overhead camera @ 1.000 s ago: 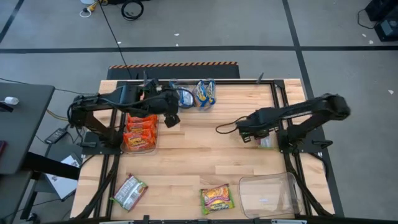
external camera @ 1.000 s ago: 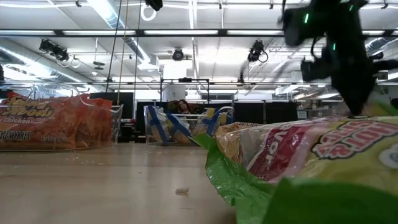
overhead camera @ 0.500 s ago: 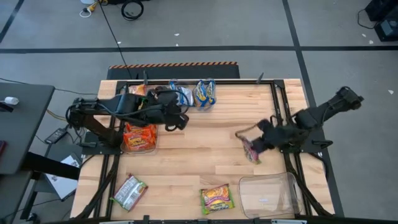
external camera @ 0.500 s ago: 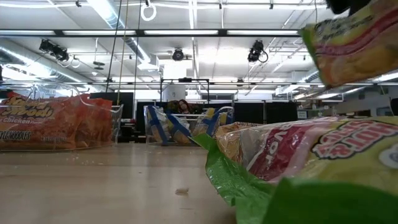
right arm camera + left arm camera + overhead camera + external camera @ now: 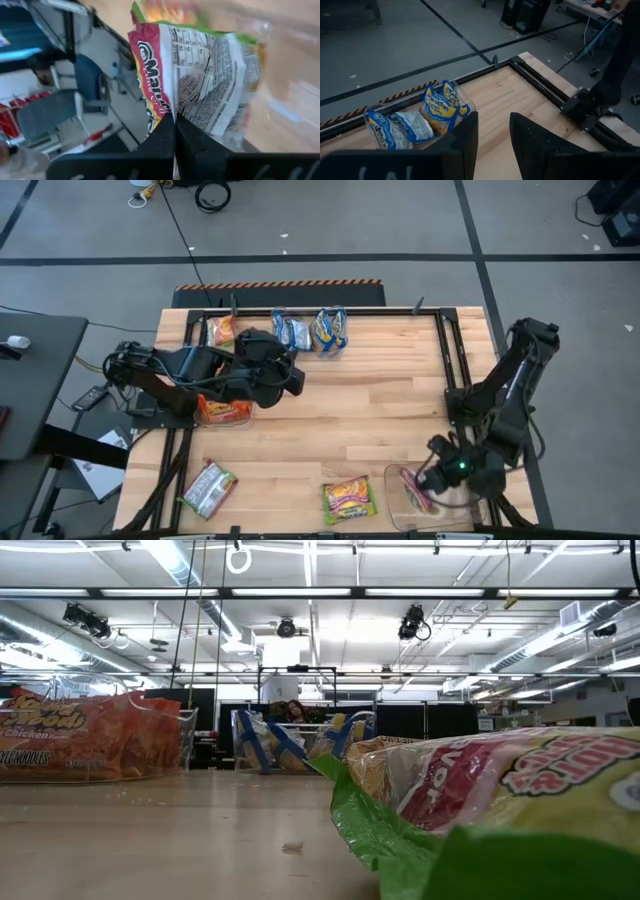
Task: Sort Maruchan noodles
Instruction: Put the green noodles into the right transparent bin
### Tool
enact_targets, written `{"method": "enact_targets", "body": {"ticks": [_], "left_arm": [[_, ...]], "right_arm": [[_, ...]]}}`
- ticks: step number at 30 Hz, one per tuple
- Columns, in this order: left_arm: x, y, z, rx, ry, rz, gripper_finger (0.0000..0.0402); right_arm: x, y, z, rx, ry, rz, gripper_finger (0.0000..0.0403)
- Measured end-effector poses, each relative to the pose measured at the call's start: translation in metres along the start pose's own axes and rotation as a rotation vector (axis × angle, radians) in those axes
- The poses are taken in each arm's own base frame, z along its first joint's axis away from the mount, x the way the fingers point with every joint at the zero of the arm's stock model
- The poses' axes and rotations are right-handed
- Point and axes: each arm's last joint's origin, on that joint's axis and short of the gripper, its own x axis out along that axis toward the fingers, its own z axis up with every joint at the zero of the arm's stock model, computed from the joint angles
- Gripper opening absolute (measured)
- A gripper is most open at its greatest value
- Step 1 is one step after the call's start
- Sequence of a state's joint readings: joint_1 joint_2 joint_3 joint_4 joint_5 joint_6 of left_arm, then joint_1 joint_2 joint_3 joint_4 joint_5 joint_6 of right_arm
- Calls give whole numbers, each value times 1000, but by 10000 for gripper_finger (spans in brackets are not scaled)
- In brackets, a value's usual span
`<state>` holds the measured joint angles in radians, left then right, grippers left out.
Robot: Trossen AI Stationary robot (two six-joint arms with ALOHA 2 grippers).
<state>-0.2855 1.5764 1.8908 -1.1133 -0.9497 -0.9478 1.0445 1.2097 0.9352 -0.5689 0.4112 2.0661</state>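
A: So, which step is this?

B: A drop-off, by my reading. The right gripper (image 5: 425, 485) hangs over the clear tray (image 5: 470, 505) at about five o'clock on the table (image 5: 350, 410), its fingers pressed together on the edge of a yellow-green packet (image 5: 200, 85) with pink on it. The packet dangles above the left half of the tray, as far as I can tell.

A: And the left arm?

B: The left gripper (image 5: 492, 135) sits at about ten o'clock over the orange packets (image 5: 222, 408) in their tray. Its fingers stand a little apart, with nothing between them in its wrist view.

A: Where's the rest of the noodles?

B: The blue-and-yellow packets (image 5: 310, 332) stand in a tray at twelve o'clock. A silver-white packet (image 5: 208, 489) lies loose at seven, and a second yellow-green packet (image 5: 347, 500) lies at six, just beside the clear tray.

A: Next move?

B: Probably open the right fingers once the packet hangs clear of the tray wall, so it doesn't catch on the rim. Then, I'd guess, fetch the one at six.
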Motion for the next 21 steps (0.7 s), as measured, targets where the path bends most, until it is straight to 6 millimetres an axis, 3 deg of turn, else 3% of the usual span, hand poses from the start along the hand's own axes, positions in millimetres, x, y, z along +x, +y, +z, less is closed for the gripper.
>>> {"method": "enact_targets", "body": {"ticks": [11, 21], "left_arm": [[1, 0, 0, -4, 2, 1, 116], [0, -2, -2, -5, 69, -48, 116]], "right_arm": [[44, -20, -26, 24, -87, -86, 5], [74, -26, -21, 21, -239, -96, 6]]}}
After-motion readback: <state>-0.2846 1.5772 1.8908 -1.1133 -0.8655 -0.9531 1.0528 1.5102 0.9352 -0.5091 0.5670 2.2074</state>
